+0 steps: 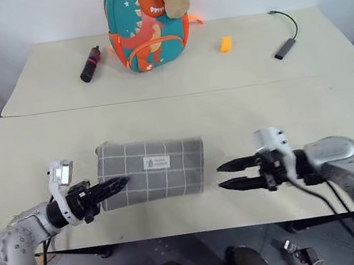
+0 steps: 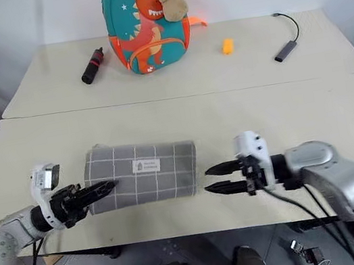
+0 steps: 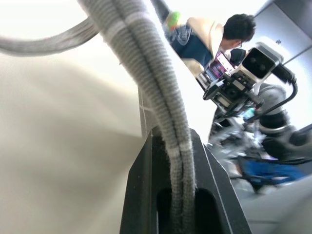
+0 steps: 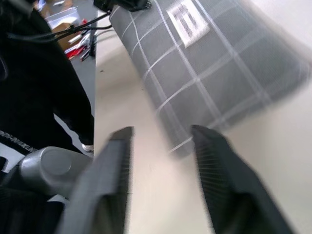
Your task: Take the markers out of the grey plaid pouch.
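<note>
Markers hidden inside grey plaid pouch

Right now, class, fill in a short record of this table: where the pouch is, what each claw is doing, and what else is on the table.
pouch: grey plaid pouch is held up over the near table, label up
left claw: left claw shut on the pouch's left edge
right claw: right claw open, just off the pouch's right end, not touching
markers: none visible
far table: dinosaur backpack, black-and-red cylinder, orange block, cable adapter
</note>
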Tool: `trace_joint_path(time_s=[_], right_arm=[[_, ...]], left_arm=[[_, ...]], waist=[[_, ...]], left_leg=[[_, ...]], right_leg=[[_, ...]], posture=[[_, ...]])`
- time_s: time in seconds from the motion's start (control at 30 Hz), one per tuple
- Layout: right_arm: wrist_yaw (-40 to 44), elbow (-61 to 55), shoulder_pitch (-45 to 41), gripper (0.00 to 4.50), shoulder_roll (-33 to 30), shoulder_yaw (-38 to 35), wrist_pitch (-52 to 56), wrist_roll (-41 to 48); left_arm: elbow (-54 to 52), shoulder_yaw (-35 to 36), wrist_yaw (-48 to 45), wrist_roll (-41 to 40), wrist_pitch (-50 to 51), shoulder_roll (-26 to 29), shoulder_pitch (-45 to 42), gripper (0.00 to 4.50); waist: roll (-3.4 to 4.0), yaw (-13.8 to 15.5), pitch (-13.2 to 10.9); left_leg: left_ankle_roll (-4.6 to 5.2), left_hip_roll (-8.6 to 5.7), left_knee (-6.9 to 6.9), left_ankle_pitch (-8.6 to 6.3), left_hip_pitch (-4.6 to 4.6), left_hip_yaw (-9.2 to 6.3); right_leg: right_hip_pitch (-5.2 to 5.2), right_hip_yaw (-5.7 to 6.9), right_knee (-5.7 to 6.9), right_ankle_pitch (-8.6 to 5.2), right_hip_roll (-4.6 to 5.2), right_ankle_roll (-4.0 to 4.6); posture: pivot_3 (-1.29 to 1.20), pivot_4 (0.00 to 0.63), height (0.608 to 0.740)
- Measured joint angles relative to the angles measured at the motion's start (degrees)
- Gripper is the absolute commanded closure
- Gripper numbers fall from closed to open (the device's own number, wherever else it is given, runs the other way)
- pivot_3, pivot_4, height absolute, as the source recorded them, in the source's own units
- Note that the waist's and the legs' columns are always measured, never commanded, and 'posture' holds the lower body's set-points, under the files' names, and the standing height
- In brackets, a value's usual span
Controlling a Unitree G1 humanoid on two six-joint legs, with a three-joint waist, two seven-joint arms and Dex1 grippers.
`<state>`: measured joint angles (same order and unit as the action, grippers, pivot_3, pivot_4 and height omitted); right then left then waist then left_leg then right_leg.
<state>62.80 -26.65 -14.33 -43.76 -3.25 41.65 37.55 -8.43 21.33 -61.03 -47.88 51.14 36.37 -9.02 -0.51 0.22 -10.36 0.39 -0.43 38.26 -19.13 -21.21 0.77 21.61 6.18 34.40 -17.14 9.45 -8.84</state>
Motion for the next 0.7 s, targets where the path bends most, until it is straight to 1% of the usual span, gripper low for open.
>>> trace_joint_path(time_s=[0.07, 0.1, 0.17, 0.2, 0.27, 0.3, 0.33, 0.37, 0.43, 0.5, 0.6, 0.7], right_arm=[[0.2, 2.0, 0.7, 1.01, -3.2, -5.1, 2.5, 3.1], [0.1, 3.5, 0.7, 0.81, -4.4, -7.2, 3.4, 3.6], [0.4, 7.2, 0.4, 0.07, -7.1, -11.3, 5.1, 5.4], [0.7, 9.6, 0.2, 0.03, -8.6, -12.8, 6.1, 6.0], [1.1, 12.2, 0.0, 0.03, -10.0, -14.3, 6.8, 6.5], [1.4, 14.4, -0.5, 0.03, -10.7, -14.8, 7.3, 6.6], [1.5, 15.1, -0.8, 0.03, -11.0, -14.9, 7.4, 6.7], [1.6, 16.2, -1.2, 0.03, -11.6, -15.2, 8.2, 7.2], [1.5, 17.5, -3.1, 0.03, -11.7, -15.4, 10.1, 8.7], [0.8, 17.8, -6.4, 0.03, -11.6, -15.6, 13.7, 12.3], [-0.7, 17.1, -11.4, 0.03, -11.5, -15.6, 20.3, 19.1], [-2.9, 15.7, -16.6, 0.03, -10.4, -13.7, 28.4, 26.6]], left_arm=[[0.0, -1.4, 1.0, 6.2, -13.5, -5.2, -1.7, 4.50], [0.2, -2.4, 1.3, 8.3, -18.3, -6.8, -2.3, 4.50], [2.5, -5.7, 0.5, 14.6, -30.2, -8.3, -3.8, 4.50], [3.5, -7.5, -0.4, 17.3, -35.7, -8.9, -4.5, 4.50], [5.3, -10.0, -1.9, 20.3, -42.7, -9.9, -5.2, 4.50], [8.0, -12.4, -3.0, 23.4, -50.0, -11.2, -6.7, 4.50], [8.9, -13.6, -3.4, 24.4, -52.9, -11.8, -7.3, 4.50], [11.5, -15.4, -4.2, 26.7, -58.6, -12.8, -8.5, 4.50], [15.4, -17.8, -4.4, 29.8, -66.6, -14.3, -10.2, 4.50], [21.1, -19.4, -3.3, 33.3, -74.9, -16.2, -12.9, 4.50], [27.1, -22.0, -2.2, 37.4, -85.2, -17.0, -15.9, 4.50], [32.5, -23.9, -0.3, 41.4, -94.1, -17.2, -17.9, 4.50]], waist=[[0.08, 0.4, 0.0], [0.07, 0.7, 0.0], [0.06, 1.2, 0.0], [0.06, 1.2, 0.0], [0.06, 1.3, 0.0], [0.06, 1.3, 0.0], [0.06, 1.3, 0.0], [0.07, 1.3, 0.0], [0.07, 1.3, 0.0], [0.07, 1.3, 0.0], [0.07, 1.1, 0.0], [0.07, 1.1, 0.0]], left_leg=[[0.03, -0.07, 0.03, 0.00, 0.00, 0.12], [0.04, -0.25, 0.03, 0.00, -0.03, 0.32], [0.05, -0.21, 0.02, 0.00, -0.04, 0.61], [0.09, -0.21, 0.01, -0.01, -0.05, 0.66], [0.13, -0.20, 0.00, -0.04, -0.05, 0.68], [0.14, -0.21, 0.02, -0.04, -0.06, 0.71], [0.14, -0.21, 0.02, -0.04, -0.07, 0.71], [0.15, -0.21, 0.05, -0.04, -0.07, 0.72], [0.15, -0.20, 0.11, -0.04, -0.08, 0.72], [0.16, -0.17, 0.20, -0.04, -0.11, 0.73], [0.16, -0.04, 0.25, -0.04, -0.12, 0.74], [0.17, 0.07, 0.35, -0.05, -0.16, 0.71]], right_leg=[[-0.05, -0.01, -0.13, 0.12, 0.00, -0.04], [-0.07, 0.02, -0.26, 0.23, -0.06, -0.01], [-0.11, 0.07, -0.43, 0.35, -0.13, 0.03], [-0.11, 0.04, -0.49, 0.37, -0.12, 0.02], [-0.11, 0.05, -0.51, 0.38, -0.12, 0.01], [-0.11, 0.05, -0.52, 0.39, -0.11, 0.00], [-0.11, 0.05, -0.55, 0.40, -0.11, -0.02], [-0.11, 0.05, -0.53, 0.41, -0.11, -0.03], [-0.11, 0.06, -0.52, 0.44, -0.11, -0.04], [-0.11, 0.07, -0.52, 0.46, -0.11, -0.06], [-0.11, 0.12, -0.53, 0.49, -0.14, -0.02], [-0.10, 0.16, -0.51, 0.50, -0.15, 0.00]], posture=[[0.00, 0.150, 0.740], [0.00, 0.150, 0.740], [0.00, 0.150, 0.740], [0.00, 0.150, 0.740], [0.00, 0.150, 0.740], [0.00, 0.150, 0.740], [0.00, 0.150, 0.740], [0.00, 0.150, 0.740], [0.00, 0.150, 0.740], [0.00, 0.150, 0.740], [0.00, 0.150, 0.740], [0.00, 0.150, 0.740]])
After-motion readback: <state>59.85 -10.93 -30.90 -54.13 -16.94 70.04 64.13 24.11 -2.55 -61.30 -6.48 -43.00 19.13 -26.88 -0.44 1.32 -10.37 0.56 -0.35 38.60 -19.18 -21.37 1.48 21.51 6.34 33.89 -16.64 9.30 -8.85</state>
